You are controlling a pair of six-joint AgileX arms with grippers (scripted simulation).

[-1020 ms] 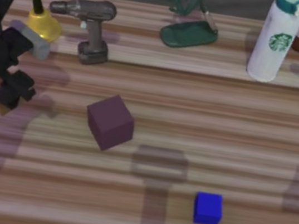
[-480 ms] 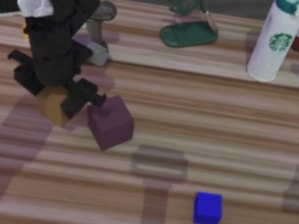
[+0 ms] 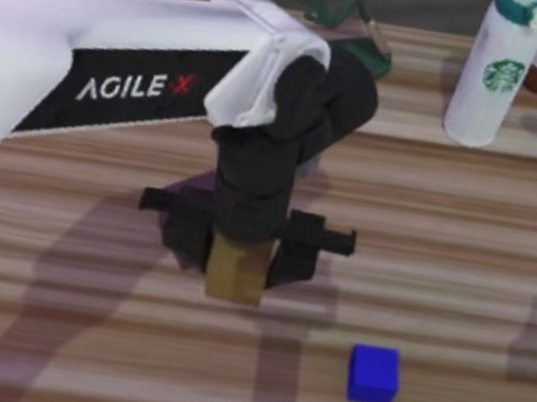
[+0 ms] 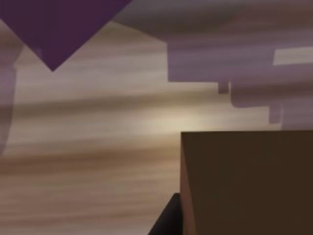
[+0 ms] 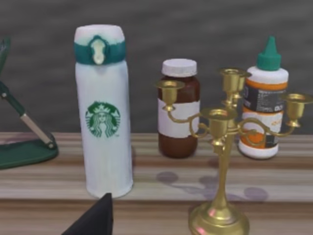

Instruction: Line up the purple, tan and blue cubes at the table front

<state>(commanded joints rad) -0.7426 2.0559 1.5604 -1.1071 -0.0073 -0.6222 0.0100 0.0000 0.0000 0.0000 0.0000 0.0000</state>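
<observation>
Striped wood table [image 3: 469,211]: left gripper [image 3: 242,243] clamps the tan cube [image 3: 236,269] midair, purple cube [image 4: 58,24] and blue cube [image 3: 373,374] not lined up yet

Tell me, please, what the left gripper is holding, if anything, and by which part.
The left gripper holds the tan cube, fingers on two opposite side faces, upper part.

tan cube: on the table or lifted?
Lifted. The left end effector grips the tan cube; left wrist view shows table beneath.
</observation>
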